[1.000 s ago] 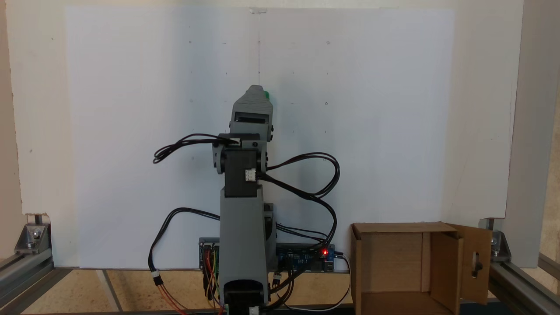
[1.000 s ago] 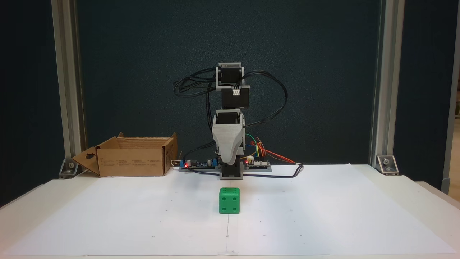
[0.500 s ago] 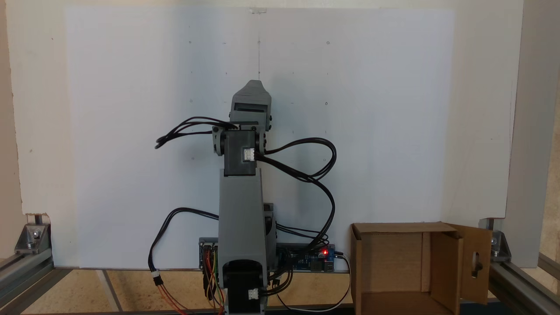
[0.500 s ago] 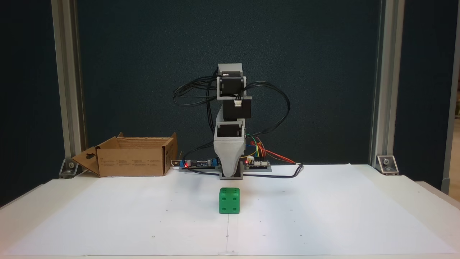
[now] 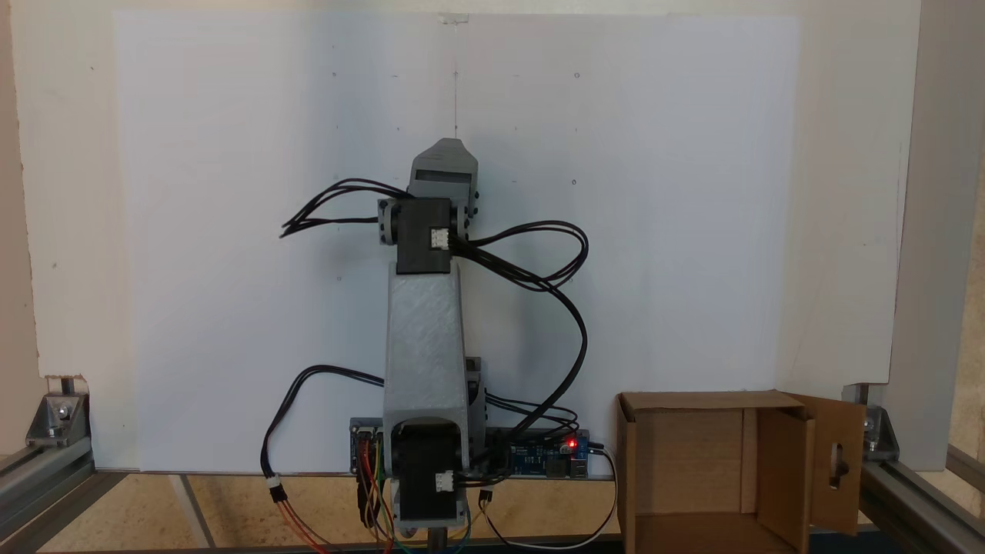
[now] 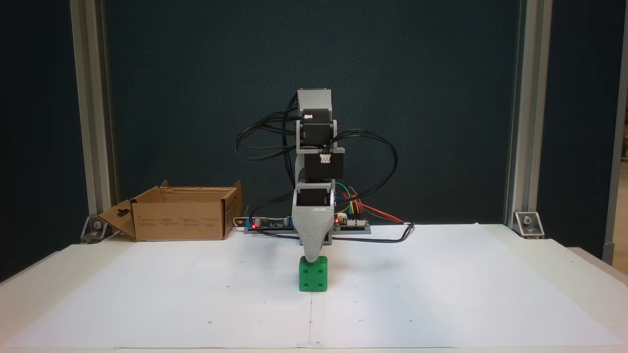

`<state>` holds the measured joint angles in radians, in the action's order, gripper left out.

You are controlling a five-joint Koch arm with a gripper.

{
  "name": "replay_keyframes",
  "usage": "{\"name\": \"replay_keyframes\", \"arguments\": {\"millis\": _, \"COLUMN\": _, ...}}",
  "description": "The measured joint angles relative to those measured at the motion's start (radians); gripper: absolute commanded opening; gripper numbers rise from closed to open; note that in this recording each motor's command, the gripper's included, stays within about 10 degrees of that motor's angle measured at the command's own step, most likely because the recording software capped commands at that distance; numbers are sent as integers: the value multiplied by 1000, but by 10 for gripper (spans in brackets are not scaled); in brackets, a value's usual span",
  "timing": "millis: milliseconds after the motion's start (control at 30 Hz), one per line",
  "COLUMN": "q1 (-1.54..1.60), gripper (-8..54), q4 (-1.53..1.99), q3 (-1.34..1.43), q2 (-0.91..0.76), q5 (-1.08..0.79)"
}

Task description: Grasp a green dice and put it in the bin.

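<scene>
The green dice (image 6: 313, 277) rests on the white paper in front of the arm, several pips on its front face. My grey gripper (image 6: 312, 255) points straight down, its tip at the top edge of the dice. The jaws line up one behind the other, so their gap is hidden. From the fixed view above the arm, the gripper (image 5: 450, 144) reaches away over the paper and covers the dice. The brown cardboard bin (image 6: 181, 220) stands at the back left of the front fixed view, and in the other fixed view the bin (image 5: 681, 454) sits at lower right, slotted flap open.
Circuit boards with lit red LEDs (image 6: 343, 223) and loose black cables (image 6: 373, 152) surround the arm's base. Aluminium frame posts (image 6: 91, 113) stand at the table's rear corners. The white paper sheet (image 6: 431, 294) spreads wide on both sides of the dice.
The arm has lowered the gripper a little, down to the top of the dice. The dice has stayed in place.
</scene>
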<state>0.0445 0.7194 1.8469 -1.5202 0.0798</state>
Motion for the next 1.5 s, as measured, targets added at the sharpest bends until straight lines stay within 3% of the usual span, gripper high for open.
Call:
{"name": "replay_keyframes", "arguments": {"millis": 733, "q1": -5, "gripper": 420, "q4": -91, "q3": 0, "q2": 132, "q5": 0}}
{"name": "replay_keyframes", "arguments": {"millis": 1500, "q1": -17, "gripper": 388, "q4": -104, "q3": 0, "q2": 143, "q5": -2}}
